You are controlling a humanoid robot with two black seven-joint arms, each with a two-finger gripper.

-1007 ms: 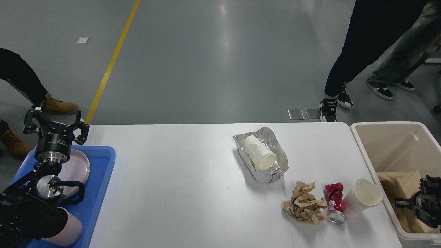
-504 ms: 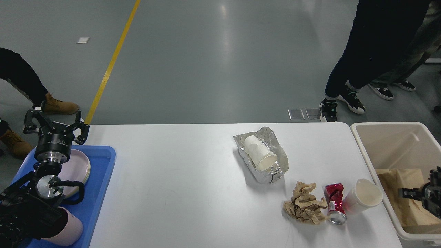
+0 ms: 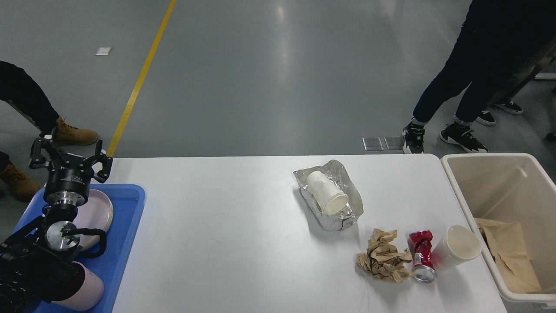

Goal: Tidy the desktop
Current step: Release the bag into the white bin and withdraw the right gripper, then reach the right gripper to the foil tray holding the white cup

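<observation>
Your right claw has pulled out of view; a second ago it hung over the bin (image 3: 460, 182), where brown paper (image 3: 508, 256) now lies, probably just dropped. Left claw (image 3: 69, 160) hangs spread open, empty, above the blue tray (image 3: 130, 217). Worktop (image 3: 226, 226) holds foil tray (image 3: 332, 200), crumpled paper (image 3: 384, 256), can (image 3: 421, 255), cup (image 3: 458, 245), the last three near the bin.
</observation>
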